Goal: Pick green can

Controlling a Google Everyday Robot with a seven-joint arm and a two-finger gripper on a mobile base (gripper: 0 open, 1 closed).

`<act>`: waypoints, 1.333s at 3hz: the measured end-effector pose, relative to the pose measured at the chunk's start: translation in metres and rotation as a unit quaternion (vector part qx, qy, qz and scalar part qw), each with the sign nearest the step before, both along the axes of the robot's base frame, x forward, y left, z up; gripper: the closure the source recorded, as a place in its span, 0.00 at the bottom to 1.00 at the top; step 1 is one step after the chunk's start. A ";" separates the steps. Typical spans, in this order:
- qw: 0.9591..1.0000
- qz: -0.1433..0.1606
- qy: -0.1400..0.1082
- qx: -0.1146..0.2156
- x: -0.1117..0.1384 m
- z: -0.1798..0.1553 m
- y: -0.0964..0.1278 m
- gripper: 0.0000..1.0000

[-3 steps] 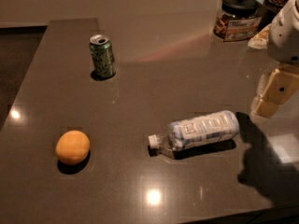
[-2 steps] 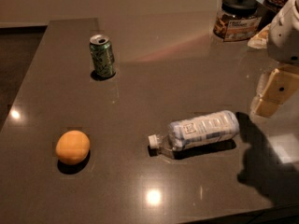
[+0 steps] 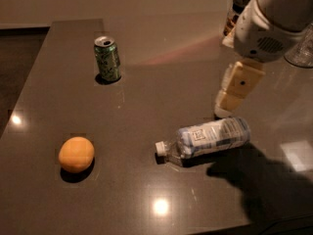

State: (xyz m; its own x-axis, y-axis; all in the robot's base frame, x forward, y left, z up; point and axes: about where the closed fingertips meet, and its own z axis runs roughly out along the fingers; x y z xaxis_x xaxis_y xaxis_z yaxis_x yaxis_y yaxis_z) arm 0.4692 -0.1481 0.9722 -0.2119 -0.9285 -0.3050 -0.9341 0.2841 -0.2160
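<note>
The green can stands upright on the dark table at the back left, silver top with pull-tab up. My gripper hangs from the white arm at the right, well to the right of the can and just above the lying bottle. Its pale fingers point down toward the table.
A clear plastic water bottle lies on its side at centre right, white cap to the left. An orange sits at front left. A dark-lidded jar and a glass stand at the back right. The table's left edge runs near the can.
The arm and gripper have moved left and further into view, over the table toward the bottle. The can, the orange and the bottle have not moved.
</note>
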 end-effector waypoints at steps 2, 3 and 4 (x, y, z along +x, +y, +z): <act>0.997 0.009 0.005 0.080 0.045 -0.016 0.120 0.00; 0.995 -0.006 -0.007 0.102 0.083 -0.027 0.165 0.00; 0.990 -0.027 -0.018 0.140 0.123 -0.039 0.212 0.00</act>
State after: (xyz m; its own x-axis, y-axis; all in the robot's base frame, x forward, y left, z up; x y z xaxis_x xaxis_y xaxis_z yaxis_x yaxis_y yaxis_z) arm 0.5925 0.0636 0.9330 -0.2427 -0.7946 -0.5565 -0.9093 0.3863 -0.1550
